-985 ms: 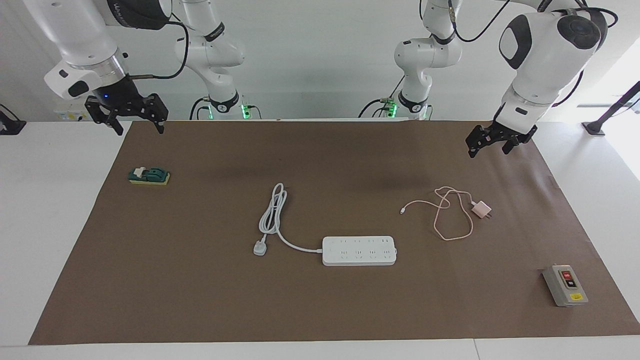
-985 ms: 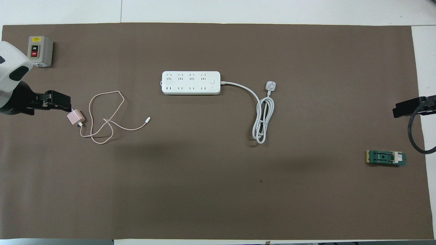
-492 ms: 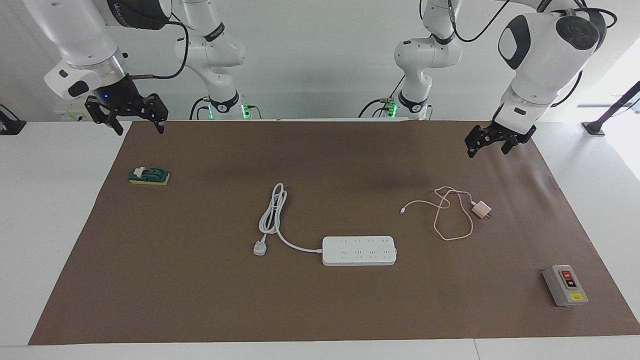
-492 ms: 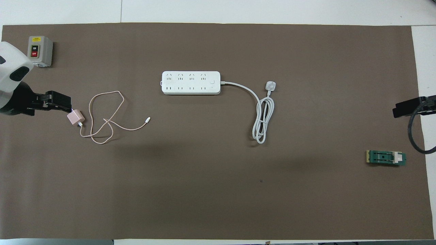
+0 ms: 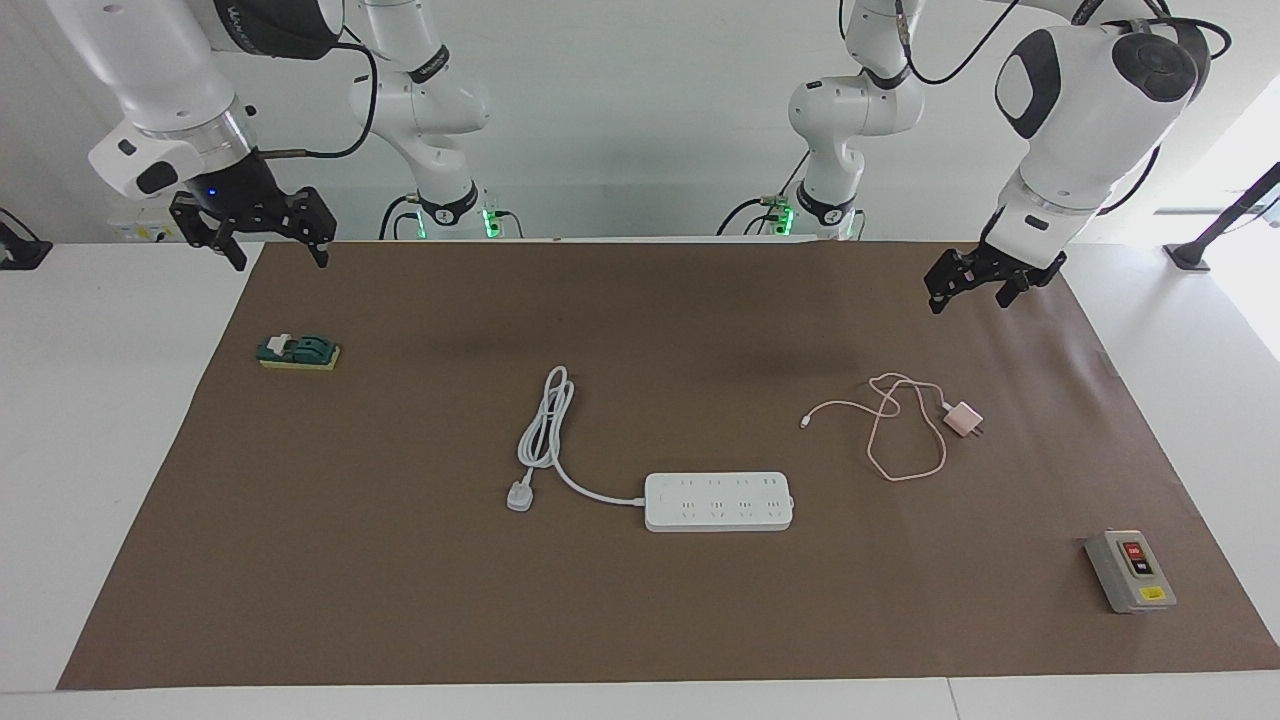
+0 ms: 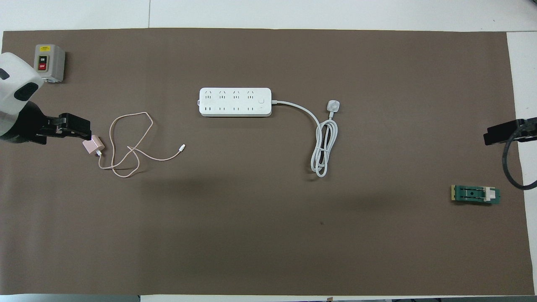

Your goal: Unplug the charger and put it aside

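Noting first that the charger (image 5: pixel 963 418) lies loose on the mat (image 5: pixel 640 620), well apart from the strip (image 5: pixel 718 501) and toward the left arm's end of the table, nearer to the robots than the strip. Its cable (image 5: pixel 890 425) trails from it in loose loops toward the strip. No plug sits in any socket that we can see, so we judge the unplugging done and the charger set aside.

Left gripper (image 5: pixel 965 287): raised over the mat close beside the charger, toward its own end of the table, jaws spread, holding nothing. Right gripper (image 5: pixel 252 226): waits over the mat edge at its own end, a little way from the green part (image 5: pixel 298 351), jaws wide and empty.

Handling, as we judge it: the cube looks light, hard and smooth, so it may slip or skid under a glancing touch. We would pinch it across two flat faces, clear of the prongs. The cable looks thin and limp; it will drag along and could snag, and it offers a poor hold.

A switch box (image 5: pixel 1130 570) sits near the mat corner, untouched.
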You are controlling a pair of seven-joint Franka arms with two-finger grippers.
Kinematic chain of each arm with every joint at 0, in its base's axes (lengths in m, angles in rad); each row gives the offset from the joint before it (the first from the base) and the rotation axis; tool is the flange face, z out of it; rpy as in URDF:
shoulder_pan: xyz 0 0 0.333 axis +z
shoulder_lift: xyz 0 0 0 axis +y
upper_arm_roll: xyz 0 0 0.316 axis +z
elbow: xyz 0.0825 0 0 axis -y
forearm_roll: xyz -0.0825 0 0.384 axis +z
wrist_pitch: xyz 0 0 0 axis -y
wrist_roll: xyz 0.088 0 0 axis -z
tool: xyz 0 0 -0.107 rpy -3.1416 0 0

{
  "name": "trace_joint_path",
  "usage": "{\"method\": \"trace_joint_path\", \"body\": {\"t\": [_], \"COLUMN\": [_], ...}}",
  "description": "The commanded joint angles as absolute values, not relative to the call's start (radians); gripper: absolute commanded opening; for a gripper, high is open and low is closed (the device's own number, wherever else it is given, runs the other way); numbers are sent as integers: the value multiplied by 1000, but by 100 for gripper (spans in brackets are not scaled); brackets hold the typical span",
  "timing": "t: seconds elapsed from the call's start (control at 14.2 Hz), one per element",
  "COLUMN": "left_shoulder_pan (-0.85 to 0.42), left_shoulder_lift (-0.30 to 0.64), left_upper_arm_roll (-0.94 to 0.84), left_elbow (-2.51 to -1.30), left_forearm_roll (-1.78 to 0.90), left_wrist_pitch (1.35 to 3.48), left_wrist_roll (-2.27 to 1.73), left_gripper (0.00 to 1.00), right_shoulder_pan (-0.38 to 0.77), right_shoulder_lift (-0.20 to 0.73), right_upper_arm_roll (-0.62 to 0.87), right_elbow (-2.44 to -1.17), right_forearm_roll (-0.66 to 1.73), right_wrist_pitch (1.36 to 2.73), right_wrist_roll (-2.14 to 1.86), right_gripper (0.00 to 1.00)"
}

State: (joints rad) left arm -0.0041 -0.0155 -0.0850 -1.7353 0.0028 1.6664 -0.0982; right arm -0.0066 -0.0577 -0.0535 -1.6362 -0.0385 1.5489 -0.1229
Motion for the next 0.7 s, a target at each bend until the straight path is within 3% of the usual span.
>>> {"method": "trace_joint_path", "body": {"t": [0.0, 0.63], "left_shoulder_pan": [-17, -29], "left_shoulder_lift": [-43, -44], "left_upper_arm_roll": [-74, -72], "left_elbow": [-1759, -1752], "left_forearm_roll": [-9, -5], "left_wrist_pitch": [1646, 1595], "left_wrist_roll": [-103, -104], "left_gripper": [100, 100], "right_shoulder_pan": [-20, -20], "right_shoulder_lift": [-77, -77], "right_upper_arm_roll": [-43, -43], "right_elbow": [-1652, -1652], "right_forearm_roll": [-43, -43], "right_wrist_pitch": [1540, 1540], "right_wrist_roll": [-112, -110], "right_gripper": [100, 100]}}
